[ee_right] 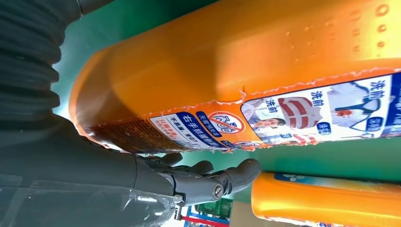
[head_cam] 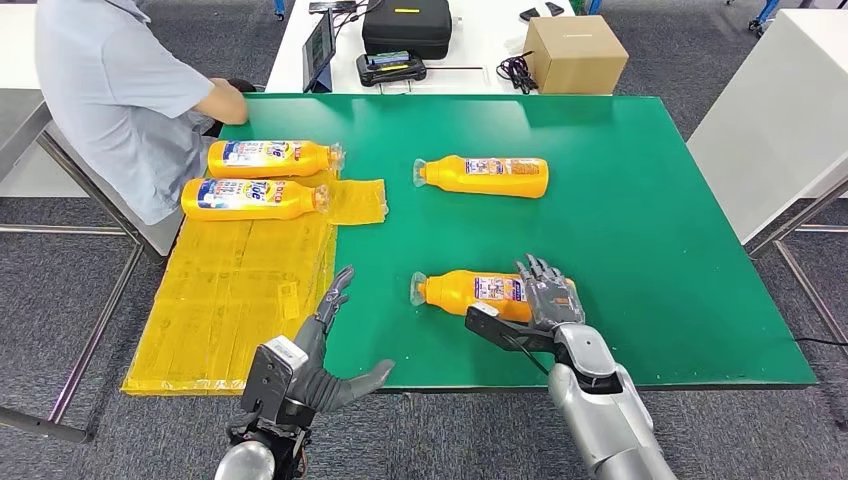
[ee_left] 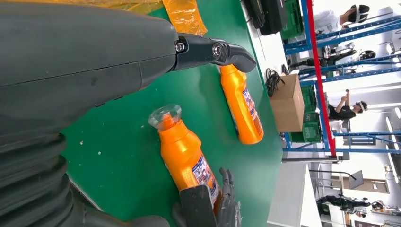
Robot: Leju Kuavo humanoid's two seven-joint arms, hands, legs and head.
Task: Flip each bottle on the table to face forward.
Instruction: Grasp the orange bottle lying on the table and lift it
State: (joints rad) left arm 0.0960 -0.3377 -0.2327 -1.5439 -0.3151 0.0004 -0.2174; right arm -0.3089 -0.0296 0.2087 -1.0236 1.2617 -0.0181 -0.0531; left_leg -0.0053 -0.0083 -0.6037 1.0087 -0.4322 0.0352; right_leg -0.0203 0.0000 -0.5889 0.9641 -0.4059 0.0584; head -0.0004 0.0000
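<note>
Our right hand (head_cam: 548, 292) is open at the near bottle (head_cam: 470, 290), lying capped end toward nine o'clock; our left hand (head_cam: 318, 358) hangs released, fingers spread.

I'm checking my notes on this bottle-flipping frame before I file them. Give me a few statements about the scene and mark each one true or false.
1. Four orange bottles lie on the table. True.
2. The right hand is at the nearest bottle. True.
3. The left hand holds a bottle. False: it is open, holding nothing.
4. All bottles lie on the yellow sheet. False: just two do; the far right bottle and the nearest one lie on the green table.
5. A person is at the table's far left corner. True.
</note>
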